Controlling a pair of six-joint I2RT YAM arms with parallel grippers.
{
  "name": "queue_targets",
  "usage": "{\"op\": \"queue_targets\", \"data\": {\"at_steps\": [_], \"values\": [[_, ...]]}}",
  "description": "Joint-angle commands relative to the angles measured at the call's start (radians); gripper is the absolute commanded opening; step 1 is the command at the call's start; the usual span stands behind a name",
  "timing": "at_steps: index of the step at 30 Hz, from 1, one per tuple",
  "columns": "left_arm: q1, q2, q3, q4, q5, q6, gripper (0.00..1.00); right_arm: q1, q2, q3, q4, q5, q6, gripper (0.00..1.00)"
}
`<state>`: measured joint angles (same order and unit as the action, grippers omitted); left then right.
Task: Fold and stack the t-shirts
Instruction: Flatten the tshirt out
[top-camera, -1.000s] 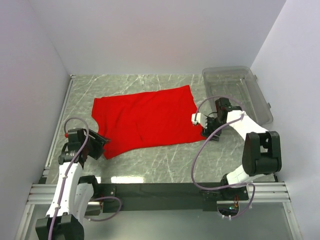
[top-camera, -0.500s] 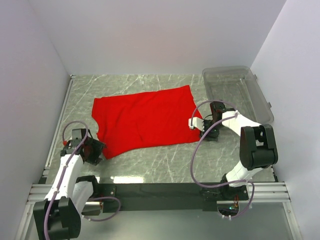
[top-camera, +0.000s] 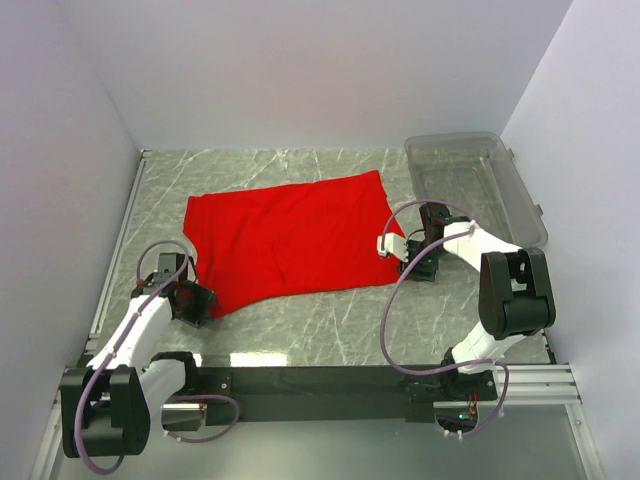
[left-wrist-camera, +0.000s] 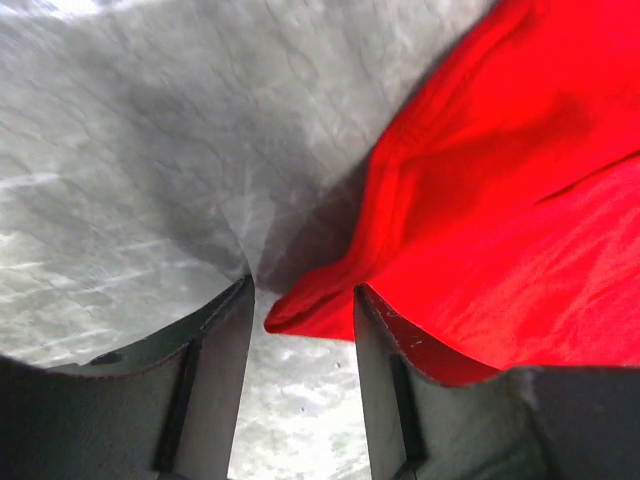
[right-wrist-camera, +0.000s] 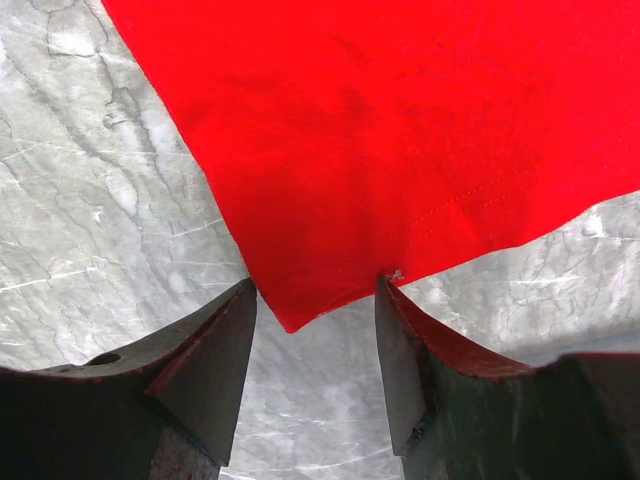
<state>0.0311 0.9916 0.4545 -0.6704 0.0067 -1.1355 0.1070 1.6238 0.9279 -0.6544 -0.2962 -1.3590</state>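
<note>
The grey marbled worktop (top-camera: 330, 325) fills the space between the white walls. The red shirt (top-camera: 285, 240) lies spread flat on it as one broad sheet, running from left of centre to right of centre. Its far edge slants up toward the right. Its near-left corner narrows to a point toward the left arm. The cloth is mostly smooth, with a faint crease near the middle.

A clear plastic bin (top-camera: 523, 205) sits at the far right of the worktop, just beside the shirt's far-right corner but not touching it.

The left tool (top-camera: 200, 302) is down low at the shirt's near-left corner. In the left wrist view its two fingers (left-wrist-camera: 215, 345) are spread. The tip of the corner, slightly rumpled with a raised ridge, lies on the worktop in the gap between them. The cloth runs on behind one finger, and I cannot tell whether that finger touches it. Nothing is pinched.

The right tool (top-camera: 405, 262) is down low at the shirt's near-right corner, between the shirt and the bin. In the right wrist view its fingers (right-wrist-camera: 215, 350) are also spread. The hemmed corner, with its line of stitching along the edge, lies flat on the marble and points into the gap. It is not gripped.
</note>
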Motion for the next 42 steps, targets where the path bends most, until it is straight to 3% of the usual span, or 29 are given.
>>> {"op": "queue_targets", "data": {"at_steps": [1,9,19,24,32,42], "values": [[-0.003,-0.011,0.042,0.017,-0.074,-0.001,0.49,-0.001,0.005,0.014,0.012,0.005,0.014,0.57],[-0.003,-0.036,0.047,0.04,-0.082,0.01,0.54,-0.001,0.005,0.002,0.021,0.006,0.021,0.55],[-0.002,-0.045,0.03,0.022,-0.08,-0.02,0.51,-0.001,0.001,0.006,0.019,0.002,0.027,0.54],[-0.005,-0.08,0.018,-0.024,-0.057,-0.078,0.39,-0.001,0.007,0.017,0.021,-0.007,0.037,0.54],[-0.063,0.05,0.032,-0.072,-0.06,-0.089,0.39,-0.001,0.01,0.023,0.024,-0.017,0.04,0.53],[-0.088,0.088,0.066,-0.167,-0.14,-0.142,0.4,-0.003,0.004,0.019,0.035,-0.024,0.051,0.53]]}}
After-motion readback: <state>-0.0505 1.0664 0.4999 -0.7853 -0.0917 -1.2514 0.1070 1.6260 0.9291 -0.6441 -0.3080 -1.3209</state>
